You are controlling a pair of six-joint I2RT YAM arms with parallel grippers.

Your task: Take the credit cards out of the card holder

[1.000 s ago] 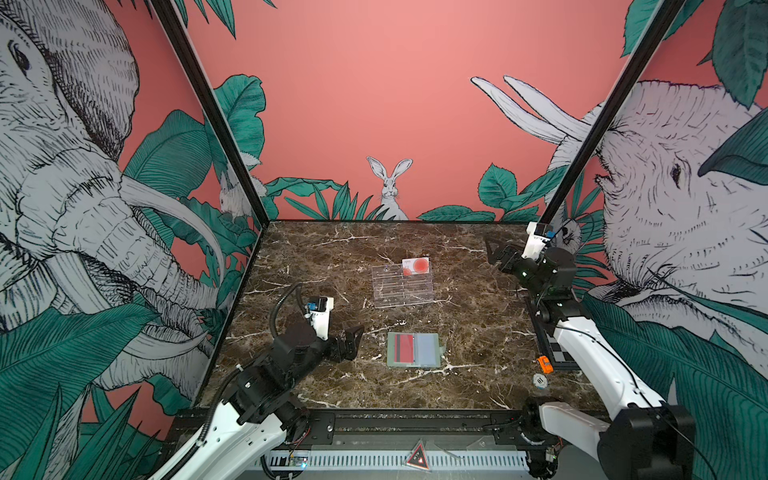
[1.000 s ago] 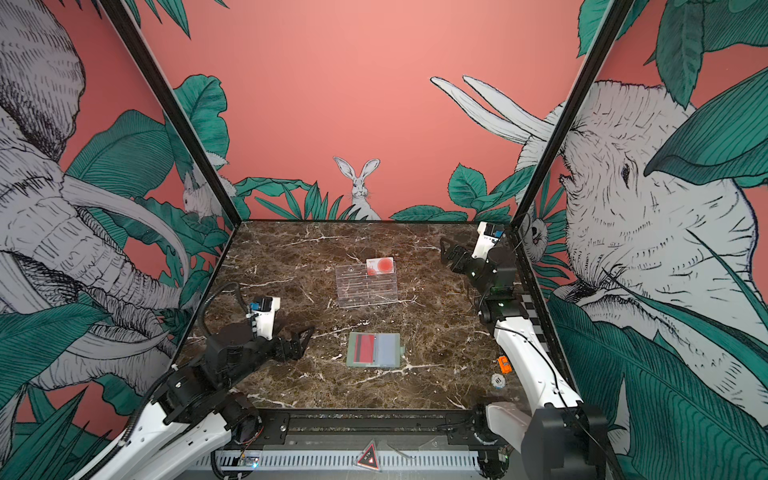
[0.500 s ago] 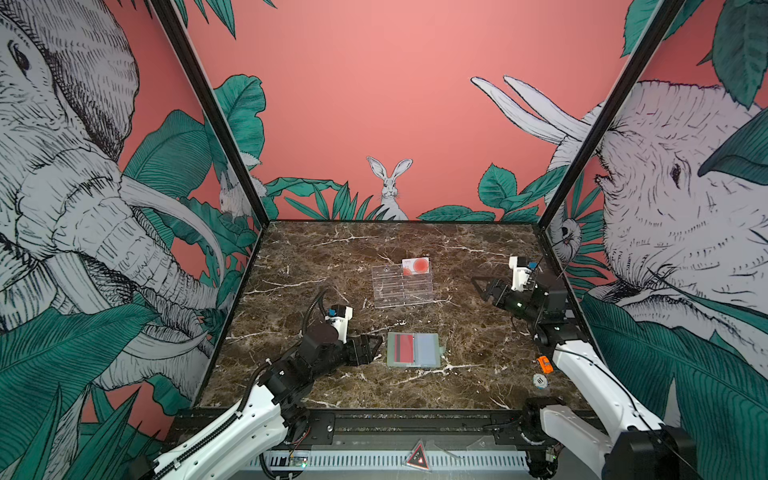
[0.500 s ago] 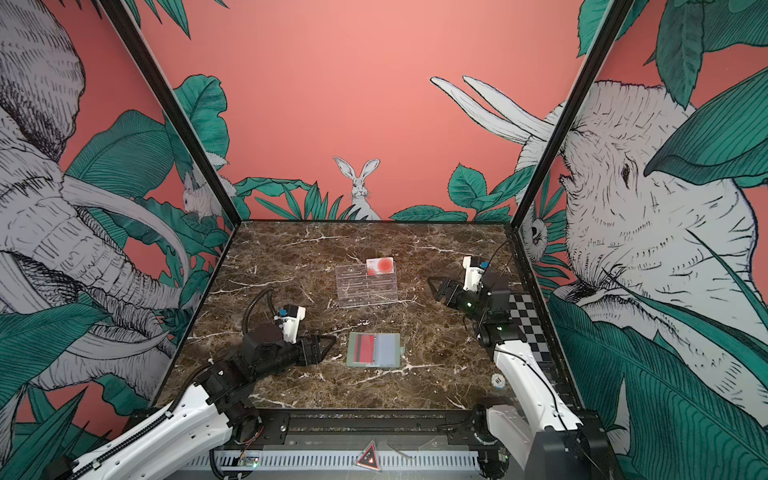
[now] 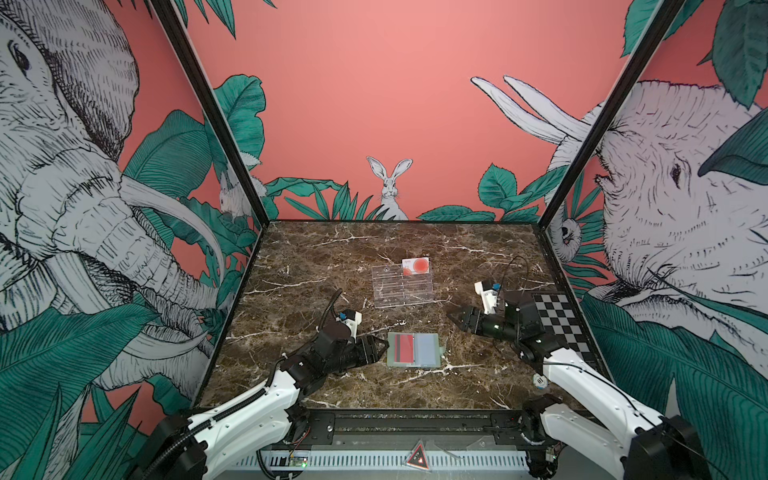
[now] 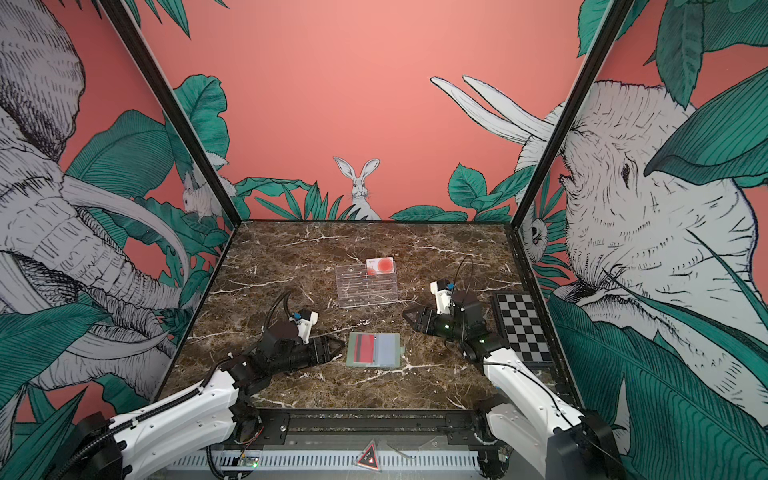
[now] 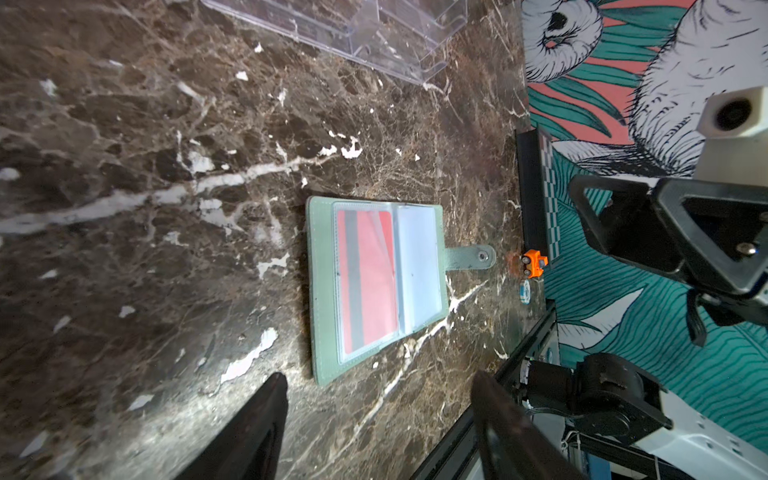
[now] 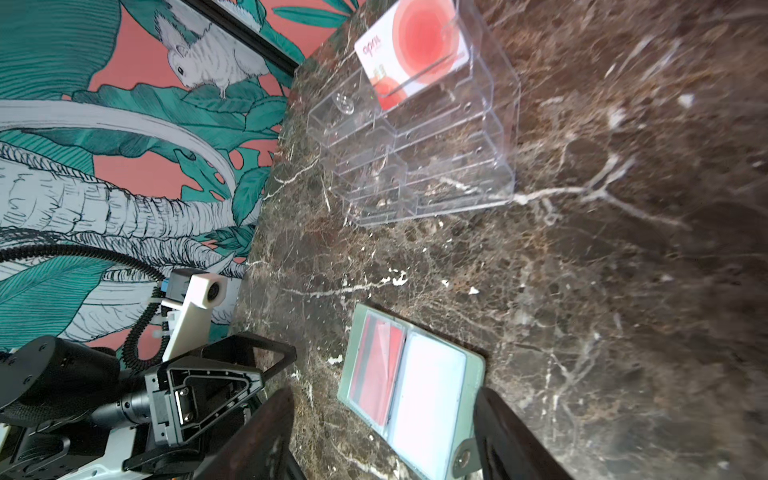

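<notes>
The sage-green card holder [image 5: 427,350] [image 6: 388,350] [image 7: 417,270] [image 8: 430,399] lies open and flat on the marble. A red credit card [image 5: 404,348] [image 6: 365,347] [image 7: 370,282] [image 8: 380,370] with a dark stripe sits in its left clear sleeve. Another white and red-orange credit card [image 5: 416,267] [image 8: 411,54] stands in the acrylic stand. My left gripper [image 5: 380,347] [image 7: 378,380] is open, low at the holder's left edge, with nothing between its fingers. Behind and to the right of the holder, my right gripper [image 5: 453,318] [image 8: 382,395] hovers open and empty.
A clear acrylic tiered stand [image 5: 402,291] [image 6: 365,289] stands behind the holder. A black-and-white checkered board [image 5: 559,320] lies along the right edge. A round chip [image 5: 539,380] [image 7: 525,289] and a small orange part [image 7: 534,264] sit near the board's front end.
Both arms have come in toward the card holder, the left from the left side, the right down from the back right. Both sets of jaws have narrowed somewhat.
</notes>
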